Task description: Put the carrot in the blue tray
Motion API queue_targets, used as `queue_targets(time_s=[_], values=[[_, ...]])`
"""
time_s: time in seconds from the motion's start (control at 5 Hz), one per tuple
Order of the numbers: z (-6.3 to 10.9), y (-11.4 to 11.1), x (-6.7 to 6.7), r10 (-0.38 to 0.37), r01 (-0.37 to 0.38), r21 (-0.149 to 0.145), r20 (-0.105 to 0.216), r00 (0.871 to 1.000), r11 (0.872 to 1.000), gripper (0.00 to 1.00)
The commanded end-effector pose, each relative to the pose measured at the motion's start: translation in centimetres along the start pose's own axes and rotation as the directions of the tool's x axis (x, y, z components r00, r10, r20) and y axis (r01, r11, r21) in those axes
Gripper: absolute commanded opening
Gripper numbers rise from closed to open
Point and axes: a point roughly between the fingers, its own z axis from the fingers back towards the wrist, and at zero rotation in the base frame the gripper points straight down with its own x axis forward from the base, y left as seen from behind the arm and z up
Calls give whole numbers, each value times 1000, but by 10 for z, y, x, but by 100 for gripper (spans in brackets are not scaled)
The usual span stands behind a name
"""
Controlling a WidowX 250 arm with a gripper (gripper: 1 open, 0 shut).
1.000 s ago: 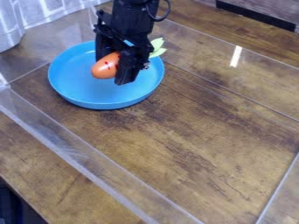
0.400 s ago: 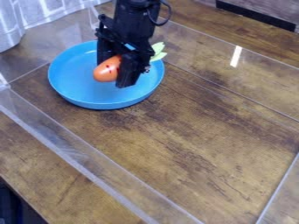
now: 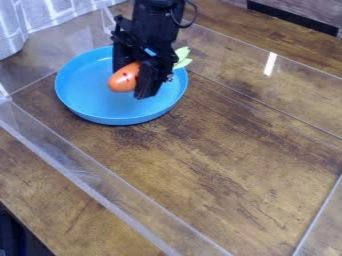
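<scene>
The round blue tray (image 3: pixel 91 103) lies on the wooden table at the upper left. Over its right half the black gripper (image 3: pixel 139 80) points steeply down, shut on the carrot (image 3: pixel 123 77). The carrot's orange body shows to the left of the black fingers, and its light green top (image 3: pixel 179 57) sticks out on the right. I cannot tell whether the carrot touches the tray's floor; the fingers hide the middle of it.
The dark wooden table (image 3: pixel 241 140) spreads to the right and front of the tray. A clear plastic wall (image 3: pixel 94 185) runs diagonally along the table's front left side. A pale object (image 3: pixel 11 30) stands in the top left corner.
</scene>
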Motion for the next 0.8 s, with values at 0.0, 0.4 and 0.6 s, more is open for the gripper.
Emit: queue_targets(time_s=[0.0,0.4,0.6], values=[[16,14,3,35,-36,12,56,998,999,0],[12,19,6,43,-43,11,50,998,999,0],[8,23,9,49,-49,8,46,998,999,0]])
